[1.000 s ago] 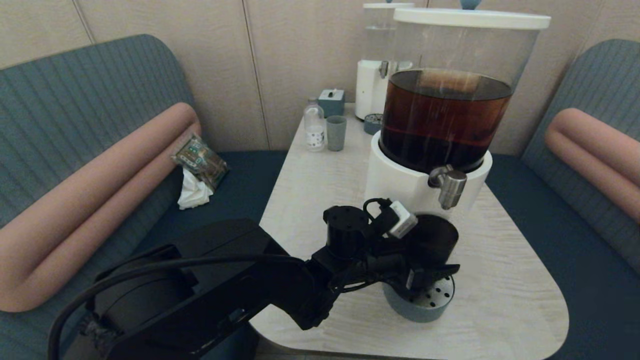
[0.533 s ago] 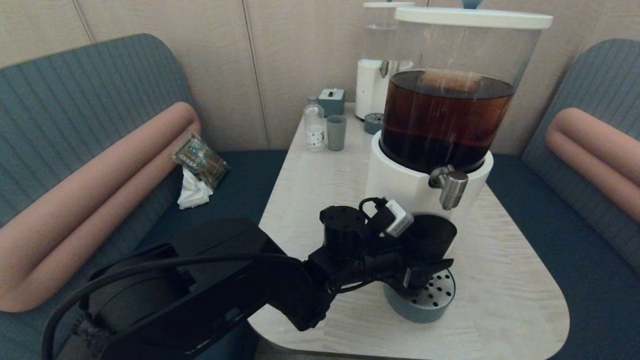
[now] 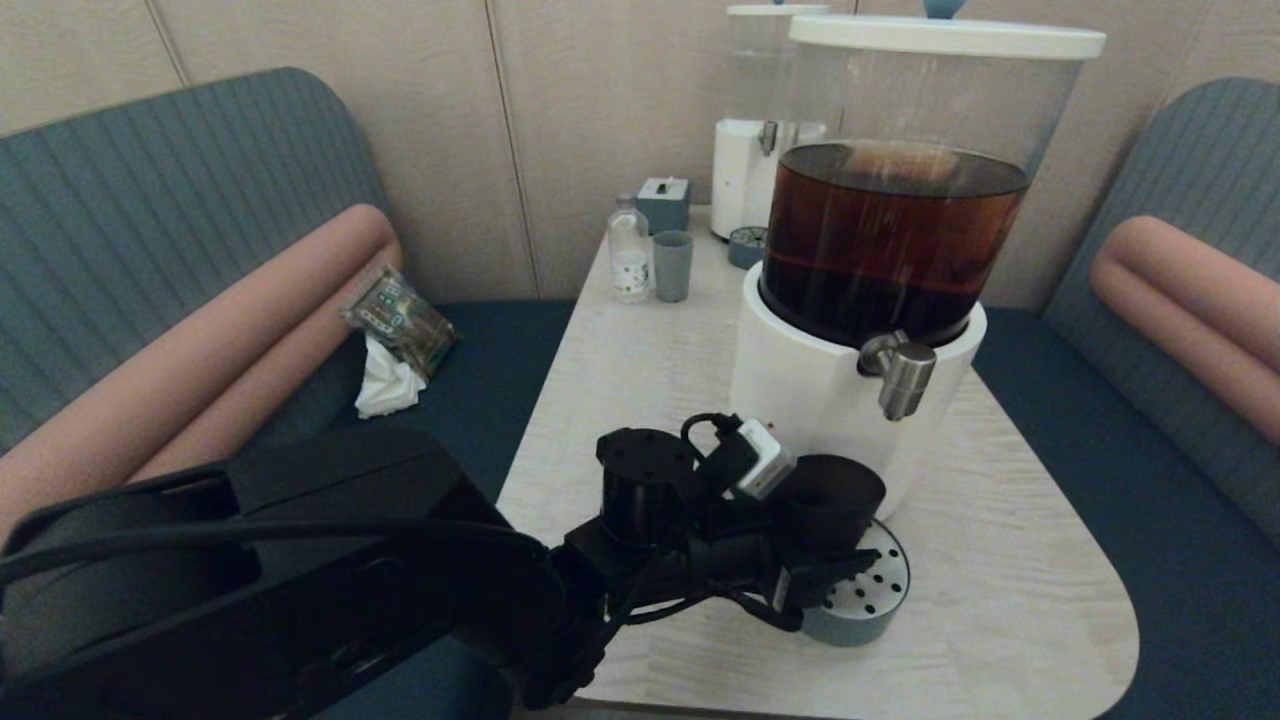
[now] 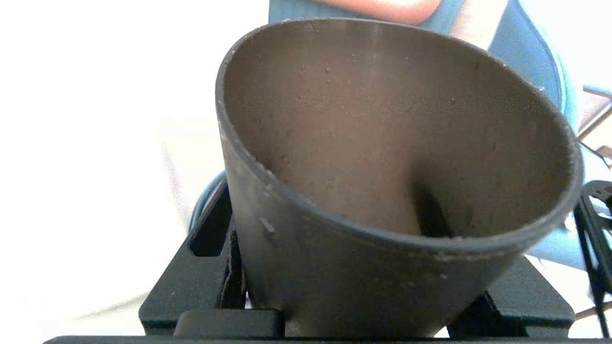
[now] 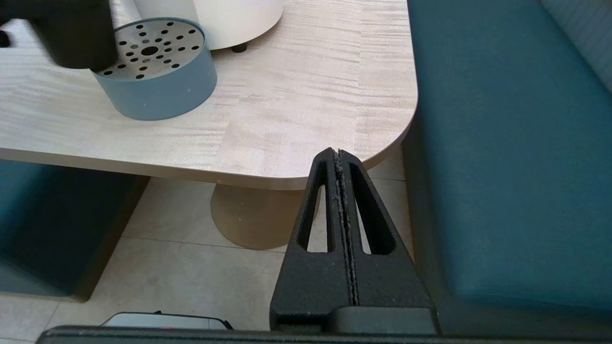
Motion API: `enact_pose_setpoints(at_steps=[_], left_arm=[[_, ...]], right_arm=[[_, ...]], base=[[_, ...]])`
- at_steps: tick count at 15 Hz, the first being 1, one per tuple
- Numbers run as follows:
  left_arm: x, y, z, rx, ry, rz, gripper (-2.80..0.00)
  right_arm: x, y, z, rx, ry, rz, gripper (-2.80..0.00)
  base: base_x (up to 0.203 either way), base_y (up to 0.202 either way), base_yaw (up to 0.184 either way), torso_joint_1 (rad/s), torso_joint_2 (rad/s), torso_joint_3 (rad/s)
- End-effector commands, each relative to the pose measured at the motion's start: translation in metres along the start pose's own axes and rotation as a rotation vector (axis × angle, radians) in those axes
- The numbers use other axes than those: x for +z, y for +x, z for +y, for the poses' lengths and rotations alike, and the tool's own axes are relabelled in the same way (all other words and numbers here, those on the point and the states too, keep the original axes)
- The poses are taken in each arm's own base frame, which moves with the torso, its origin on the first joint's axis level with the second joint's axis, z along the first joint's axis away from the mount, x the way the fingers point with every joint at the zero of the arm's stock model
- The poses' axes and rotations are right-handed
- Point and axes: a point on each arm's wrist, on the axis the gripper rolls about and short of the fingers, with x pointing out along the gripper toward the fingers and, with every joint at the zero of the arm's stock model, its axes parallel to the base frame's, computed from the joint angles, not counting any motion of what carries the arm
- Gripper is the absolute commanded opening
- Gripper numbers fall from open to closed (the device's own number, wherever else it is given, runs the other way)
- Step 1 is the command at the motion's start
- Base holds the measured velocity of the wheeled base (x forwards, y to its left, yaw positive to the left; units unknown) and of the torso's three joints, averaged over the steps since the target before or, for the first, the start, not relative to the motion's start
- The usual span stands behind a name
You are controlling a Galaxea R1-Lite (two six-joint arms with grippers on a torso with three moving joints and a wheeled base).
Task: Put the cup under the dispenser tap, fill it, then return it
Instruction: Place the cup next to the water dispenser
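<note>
Evidently the left gripper (image 3: 815,560) had its jaws clamped on the cup (image 3: 832,497), gripping low on its wall so the open mouth stayed upright. The cup hung over the near-left edge of the drip tray (image 3: 880,585), left of and below the dispenser tap (image 3: 903,372), not under it. The right gripper (image 5: 340,157) sat parked below the desk (image 3: 1000,560) edge, jaws pressed together. Blue benches with pink bolsters flanked the pale wood-grain desk.

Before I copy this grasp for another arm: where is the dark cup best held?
Grip the cup by its lower wall, from the side away from the tap, as the left gripper does: it has no handle, tapers downward, and its mouth stays clear.
</note>
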Motion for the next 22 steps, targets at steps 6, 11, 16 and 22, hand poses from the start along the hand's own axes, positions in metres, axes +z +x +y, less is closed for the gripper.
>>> enact_pose_setpoints(at_steps=[6,11,16,22], left_arm=[[0.019,-0.058,-0.009,0.143,-0.019,0.017,-2.8],[0.032,-0.09,0.016,0.321,-0.068,-0.062,-2.8],[0.044,-0.108,0.041,0.437,-0.065,-0.147,-2.8],[0.032,-0.085,0.097,0.501,-0.014,-0.241,-2.8]], right_arm=[[0.0,0.0,0.0,0.0,0.0,0.001,-2.8],[0.0,0.0,0.0,0.0,0.0,0.002,-2.8],[0.0,0.0,0.0,0.0,0.0,0.002,-2.8],[0.0,0.0,0.0,0.0,0.0,0.001,-2.8]], base=[[0.0,0.0,0.0,0.0,0.0,0.0],[0.0,0.0,0.0,0.0,0.0,0.0],[0.0,0.0,0.0,0.0,0.0,0.0],[0.0,0.0,0.0,0.0,0.0,0.0]])
